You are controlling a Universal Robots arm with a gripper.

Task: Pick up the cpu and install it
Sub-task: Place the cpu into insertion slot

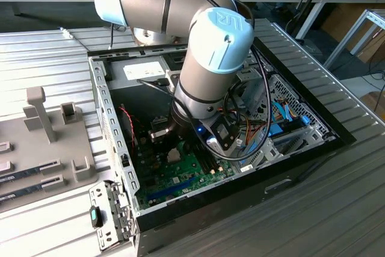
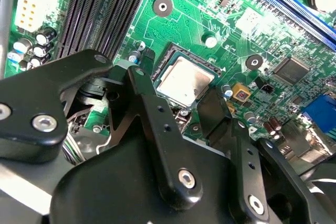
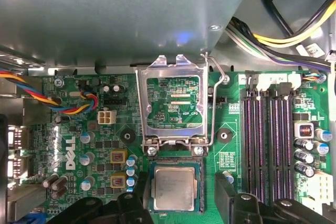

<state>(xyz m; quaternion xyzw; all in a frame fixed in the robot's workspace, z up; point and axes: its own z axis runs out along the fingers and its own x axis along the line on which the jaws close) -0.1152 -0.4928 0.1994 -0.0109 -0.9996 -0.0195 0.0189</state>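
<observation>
One arm (image 1: 216, 46) reaches down into the open computer case (image 1: 100, 94). Across the exterior view from its left stand a grey parts tray (image 1: 36, 130) on the ribbed bench, the case wall, the arm over the green motherboard (image 1: 180, 176), and the cable and drive bay (image 1: 289, 118) at the exterior view's right.

Finding, both wrist views: the cpu (image 3: 173, 188) lies flat in its socket, metal top up and square to the socket frame. The gripper (image 3: 178, 200) is part open and holds nothing. One black finger (image 3: 134, 203) stands on each side of the socket, and as far as can be seen neither touches the chip. The load plate (image 3: 173, 65) is hinged up, and its lever (image 3: 214, 85) is unlatched beside it. The memory slots (image 3: 268, 140) lie beyond.

Assessment: the placing step looks to be at its close. The chip appears seated but not locked, so the installation is incomplete. With the fingers flanking the socket so closely, any move from here calls for straight travel with no sideways drift.
</observation>
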